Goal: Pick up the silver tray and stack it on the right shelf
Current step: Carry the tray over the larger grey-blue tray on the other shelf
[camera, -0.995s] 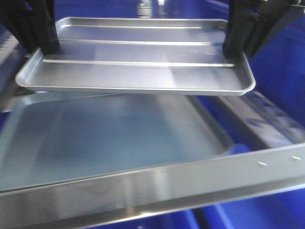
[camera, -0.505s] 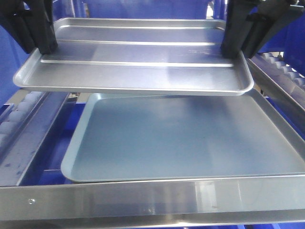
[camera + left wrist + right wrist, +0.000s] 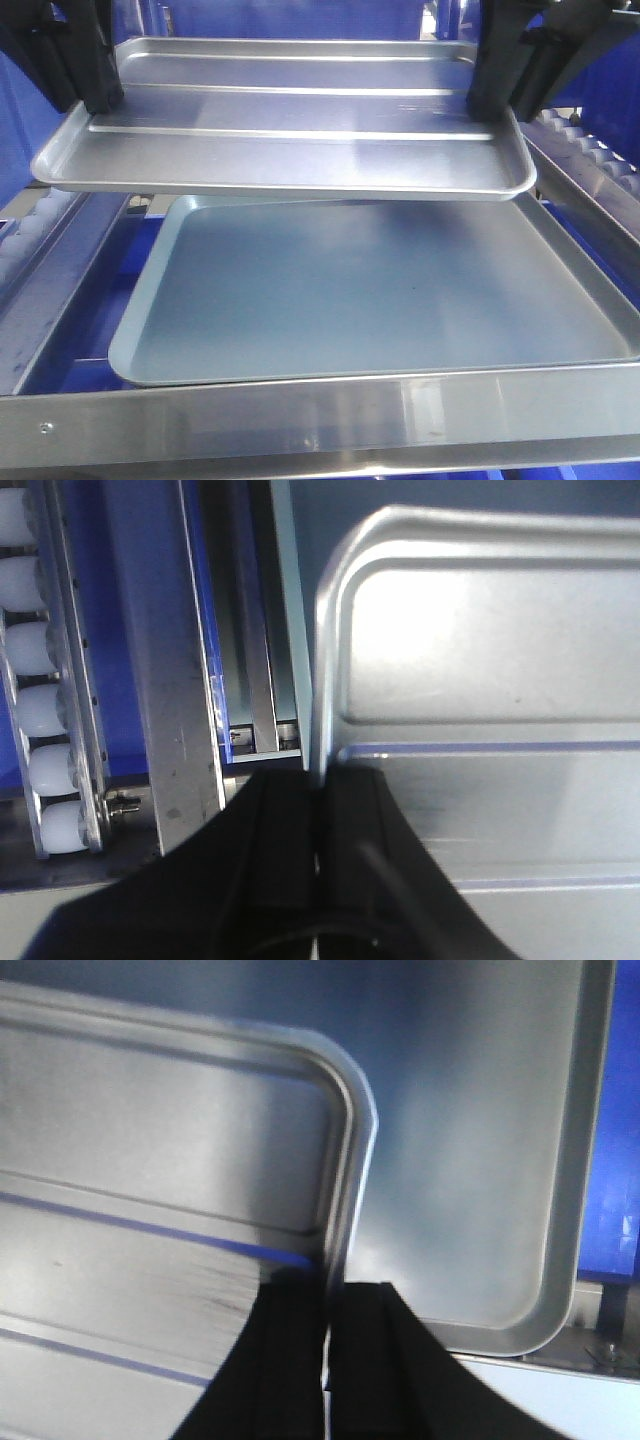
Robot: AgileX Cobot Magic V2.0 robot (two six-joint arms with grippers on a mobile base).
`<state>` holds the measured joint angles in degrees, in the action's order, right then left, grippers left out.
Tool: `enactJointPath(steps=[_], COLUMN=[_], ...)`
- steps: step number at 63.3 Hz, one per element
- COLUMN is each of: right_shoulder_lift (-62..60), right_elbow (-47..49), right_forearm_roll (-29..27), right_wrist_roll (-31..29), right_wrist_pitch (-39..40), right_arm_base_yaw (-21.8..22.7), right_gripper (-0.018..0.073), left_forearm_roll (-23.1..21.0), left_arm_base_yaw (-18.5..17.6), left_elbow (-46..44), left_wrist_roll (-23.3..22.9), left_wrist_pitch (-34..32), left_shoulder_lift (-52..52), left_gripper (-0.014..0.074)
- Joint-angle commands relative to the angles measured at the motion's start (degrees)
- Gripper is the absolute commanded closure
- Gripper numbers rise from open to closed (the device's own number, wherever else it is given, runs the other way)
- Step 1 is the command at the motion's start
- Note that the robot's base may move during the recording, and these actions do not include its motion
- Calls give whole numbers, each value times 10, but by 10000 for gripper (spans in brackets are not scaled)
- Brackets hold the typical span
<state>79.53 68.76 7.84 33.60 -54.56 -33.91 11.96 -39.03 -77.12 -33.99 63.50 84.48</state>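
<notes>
The silver tray (image 3: 290,115), shiny with two long ridges, hangs level above the right shelf (image 3: 300,415). My left gripper (image 3: 95,100) is shut on its left rim and my right gripper (image 3: 488,105) is shut on its right rim. In the left wrist view the left gripper (image 3: 318,780) pinches the rim of the silver tray (image 3: 480,660). In the right wrist view the right gripper (image 3: 326,1295) pinches the rim of the silver tray (image 3: 150,1140). The shelf's broad flat front bar runs across the bottom of the front view.
A larger dull grey-green tray (image 3: 370,290) lies on the shelf under the held tray; it also shows in the right wrist view (image 3: 470,1140). White roller rails (image 3: 40,680) run at the left, more rollers (image 3: 590,150) at the right. Blue bins (image 3: 30,130) stand behind.
The view has swung, so the shelf and grey-green tray slid from skewed left to squarely below the held tray. Both grippers still grip the silver tray.
</notes>
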Motion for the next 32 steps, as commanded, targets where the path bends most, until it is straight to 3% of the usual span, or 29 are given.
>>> enactJointPath(steps=[1, 32], right_shoulder_lift=[-21, -21], right_elbow=[21, 21], right_forearm_roll=[21, 21], right_wrist_roll=[-15, -15], right_wrist_pitch=[8, 10], right_arm_base_yaw=[1, 1], right_gripper=[502, 502], left_forearm_roll=[22, 22], left_arm_base_yaw=[-3, -3], left_elbow=[-19, -19], left_wrist_roll=[0, 0], left_wrist_pitch=[-9, -9], left_shoulder_lift=[-24, -24], left_gripper=[689, 689])
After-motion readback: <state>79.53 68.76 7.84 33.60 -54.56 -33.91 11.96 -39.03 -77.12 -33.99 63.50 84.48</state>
